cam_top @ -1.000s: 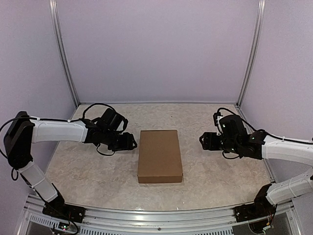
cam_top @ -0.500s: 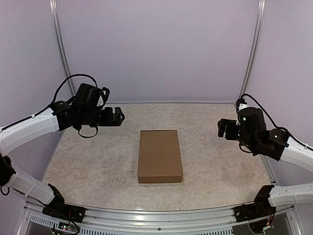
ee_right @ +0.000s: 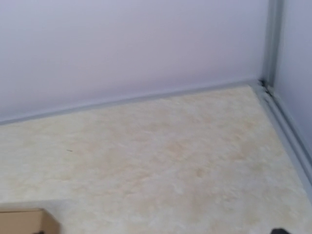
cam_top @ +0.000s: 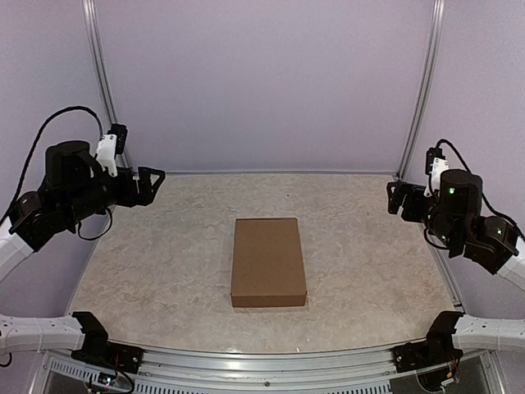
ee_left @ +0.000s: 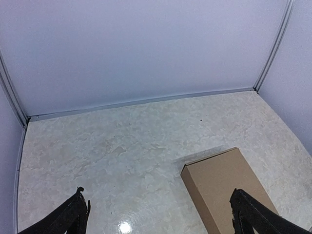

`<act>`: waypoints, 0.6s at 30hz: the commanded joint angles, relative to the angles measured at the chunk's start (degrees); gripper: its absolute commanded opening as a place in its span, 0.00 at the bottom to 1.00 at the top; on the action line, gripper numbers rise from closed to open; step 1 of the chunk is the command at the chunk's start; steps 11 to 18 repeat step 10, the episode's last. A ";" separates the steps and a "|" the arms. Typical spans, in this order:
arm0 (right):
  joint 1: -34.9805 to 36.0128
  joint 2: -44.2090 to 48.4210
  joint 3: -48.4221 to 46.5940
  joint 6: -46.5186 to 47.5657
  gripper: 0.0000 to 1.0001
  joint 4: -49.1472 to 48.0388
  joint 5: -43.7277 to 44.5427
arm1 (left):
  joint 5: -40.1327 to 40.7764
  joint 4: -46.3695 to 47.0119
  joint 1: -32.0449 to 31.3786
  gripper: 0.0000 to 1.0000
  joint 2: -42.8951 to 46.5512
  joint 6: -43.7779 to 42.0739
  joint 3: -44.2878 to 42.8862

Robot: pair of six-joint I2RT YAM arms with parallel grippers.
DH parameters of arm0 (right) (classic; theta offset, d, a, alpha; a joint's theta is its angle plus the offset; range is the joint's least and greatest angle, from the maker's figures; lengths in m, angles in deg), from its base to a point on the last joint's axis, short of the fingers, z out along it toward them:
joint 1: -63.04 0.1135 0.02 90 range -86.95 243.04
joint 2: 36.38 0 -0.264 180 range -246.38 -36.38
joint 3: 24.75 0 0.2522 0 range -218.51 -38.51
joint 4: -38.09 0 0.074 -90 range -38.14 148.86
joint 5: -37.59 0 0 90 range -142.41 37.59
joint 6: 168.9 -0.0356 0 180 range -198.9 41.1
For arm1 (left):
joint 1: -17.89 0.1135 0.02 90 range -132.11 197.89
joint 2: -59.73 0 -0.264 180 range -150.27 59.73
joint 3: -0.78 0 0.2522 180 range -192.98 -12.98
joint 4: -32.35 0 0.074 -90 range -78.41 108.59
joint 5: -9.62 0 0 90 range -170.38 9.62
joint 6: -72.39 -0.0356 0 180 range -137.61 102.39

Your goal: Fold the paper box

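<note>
The paper box (cam_top: 268,261) lies shut and flat in the middle of the table, a plain brown cardboard rectangle with its long side running front to back. My left gripper (cam_top: 150,182) hangs raised at the far left, well apart from it, jaws wide open and empty. The left wrist view shows the paper box (ee_left: 229,183) ahead on the right, with the left gripper (ee_left: 158,214) spread wide over bare table. At the far right my right gripper (cam_top: 399,199) is lifted, open and empty. Only a corner of the paper box (ee_right: 24,222) shows in the right wrist view.
The pale marbled tabletop (cam_top: 164,263) is enclosed by lilac walls with metal corner posts (cam_top: 422,90). A metal rail (cam_top: 262,365) runs along the near edge between the two arm bases.
Both arms have pulled back from the sides of the box and risen toward the outer walls. Both grippers have opened wider. The box has not moved.
</note>
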State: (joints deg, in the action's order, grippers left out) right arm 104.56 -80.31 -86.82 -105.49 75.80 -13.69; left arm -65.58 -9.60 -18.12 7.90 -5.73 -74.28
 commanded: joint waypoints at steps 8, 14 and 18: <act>0.23 4.12 2.45 4.83 1.00 -2.74 -7.78 | -4.20 6.32 0.59 0.99 6.42 -4.30 9.12; 0.28 3.47 2.34 3.53 1.00 -3.00 -5.60 | -4.98 5.77 0.59 0.99 5.87 -4.17 8.77; 0.28 3.47 2.34 3.53 1.00 -3.00 -5.60 | -4.98 5.77 0.59 0.99 5.87 -4.17 8.77</act>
